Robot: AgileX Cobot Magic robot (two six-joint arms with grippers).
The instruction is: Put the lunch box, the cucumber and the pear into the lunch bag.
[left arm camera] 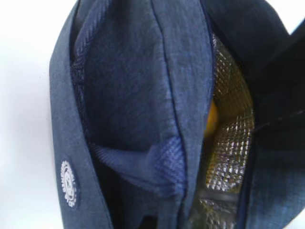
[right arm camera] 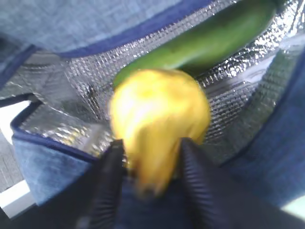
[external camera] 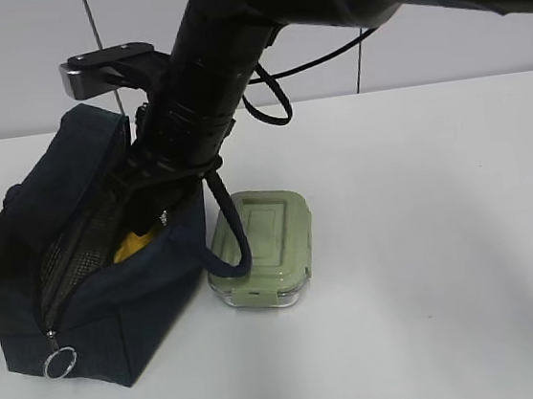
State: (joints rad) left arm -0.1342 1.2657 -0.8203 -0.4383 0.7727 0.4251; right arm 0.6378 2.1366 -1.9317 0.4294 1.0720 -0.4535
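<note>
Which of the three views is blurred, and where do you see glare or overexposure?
Right wrist view: the pear between the right gripper fingers is smeared and overexposed, cucumber soft. Left wrist view: the lunch bag fabric is soft-focus, its silver lining glinting. Exterior view: sharp, the lunch box crisp.

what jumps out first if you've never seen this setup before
The big black arm plunging from upper right into the open navy lunch bag at the left of the table. Inside, the right wrist view shows the right tool releasing the yellow pear against the silver lining, with the cucumber lying behind it. The green-lidded lunch box sits outside, right beside the bag.
</note>
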